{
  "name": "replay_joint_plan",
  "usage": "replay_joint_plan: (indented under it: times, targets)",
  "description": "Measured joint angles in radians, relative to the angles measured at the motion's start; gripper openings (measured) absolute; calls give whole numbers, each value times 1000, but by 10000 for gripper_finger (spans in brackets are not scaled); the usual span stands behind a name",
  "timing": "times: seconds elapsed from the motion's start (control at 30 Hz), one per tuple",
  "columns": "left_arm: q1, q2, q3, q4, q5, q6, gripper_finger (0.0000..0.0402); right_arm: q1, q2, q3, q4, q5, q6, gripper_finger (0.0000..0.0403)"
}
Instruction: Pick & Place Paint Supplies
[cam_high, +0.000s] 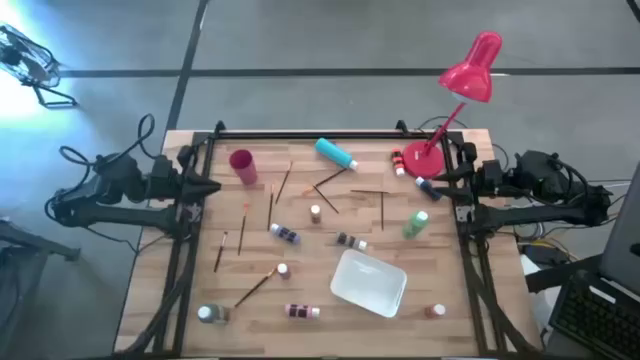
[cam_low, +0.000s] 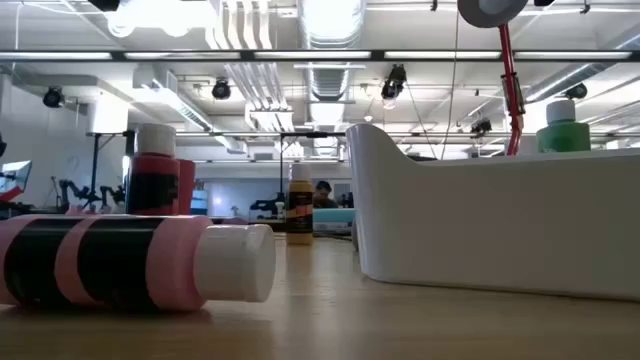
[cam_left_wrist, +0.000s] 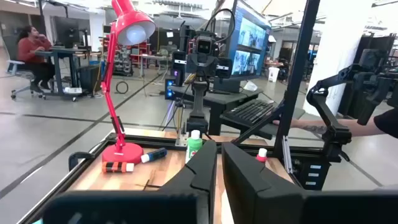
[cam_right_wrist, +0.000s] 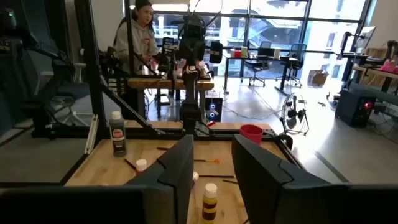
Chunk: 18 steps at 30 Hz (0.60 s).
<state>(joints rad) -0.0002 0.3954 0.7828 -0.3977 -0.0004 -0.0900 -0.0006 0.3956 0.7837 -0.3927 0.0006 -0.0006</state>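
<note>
Small white-capped paint bottles are scattered over the wooden table: a teal one (cam_high: 336, 152) lying near the far edge, a green one (cam_high: 416, 223), a purple one (cam_high: 285, 234), a brown one (cam_high: 350, 241), a dark red one (cam_high: 302, 311) and a grey one (cam_high: 211, 314) near the front. Thin brushes lie flat among them (cam_high: 283, 183) (cam_high: 256, 287) (cam_high: 382, 208). My left gripper (cam_left_wrist: 219, 163) waits at the table's left edge, fingers nearly together. My right gripper (cam_right_wrist: 212, 165) waits at the right edge, open. Neither touches anything.
A white tray (cam_high: 368, 282) sits front right of centre. A red cup (cam_high: 242, 164) stands far left. The red desk lamp's base (cam_high: 422, 160) stands at the far right corner, with small bottles beside it. A dark frame (cam_high: 190, 250) borders the table. People sit at desks beyond.
</note>
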Motion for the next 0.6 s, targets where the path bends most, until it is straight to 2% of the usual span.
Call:
replay_joint_plan:
  times: [0.6]
  targets:
    - [-1, 0, 0, 0, 0, 0, 32, 0, 0, 0, 0, 0, 0, 50]
